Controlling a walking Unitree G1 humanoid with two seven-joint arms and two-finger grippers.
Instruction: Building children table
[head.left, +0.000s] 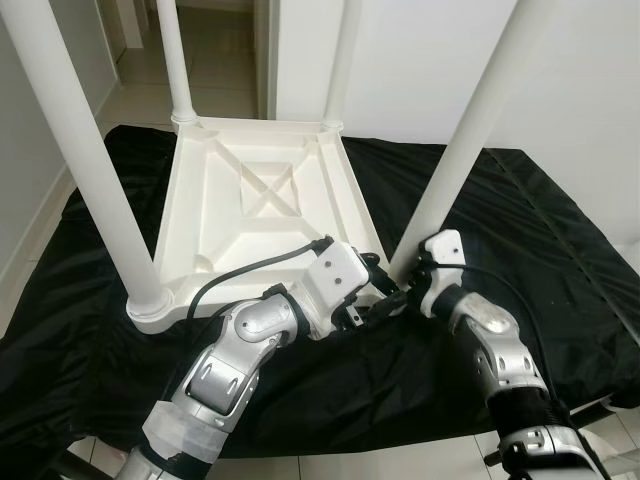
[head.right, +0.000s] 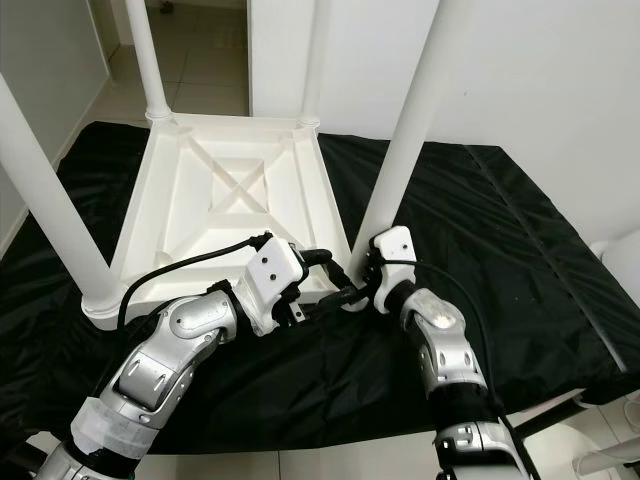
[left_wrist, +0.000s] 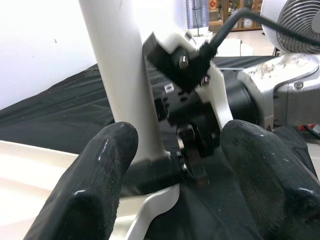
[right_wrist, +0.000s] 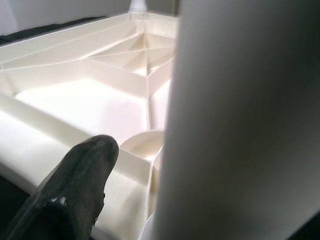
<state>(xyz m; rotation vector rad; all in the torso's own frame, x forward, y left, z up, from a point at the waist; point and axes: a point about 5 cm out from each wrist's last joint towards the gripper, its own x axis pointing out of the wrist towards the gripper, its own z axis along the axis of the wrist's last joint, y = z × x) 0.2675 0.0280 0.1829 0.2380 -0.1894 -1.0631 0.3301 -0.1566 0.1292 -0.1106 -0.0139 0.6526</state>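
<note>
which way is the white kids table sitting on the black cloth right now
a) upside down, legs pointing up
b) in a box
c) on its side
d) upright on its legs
a: the table top lies ribbed underside up on the black cloth, legs rising from its corners.

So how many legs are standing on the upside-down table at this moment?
4. Near left corner, far left corner, far right corner, and near right corner, where the left gripper and right gripper meet at its base.

A thick white table leg (right_wrist: 240, 125) stands blurred close up; beside it one black finger (right_wrist: 70, 195) lies against the ribbed tabletop underside (right_wrist: 100, 80).
</note>
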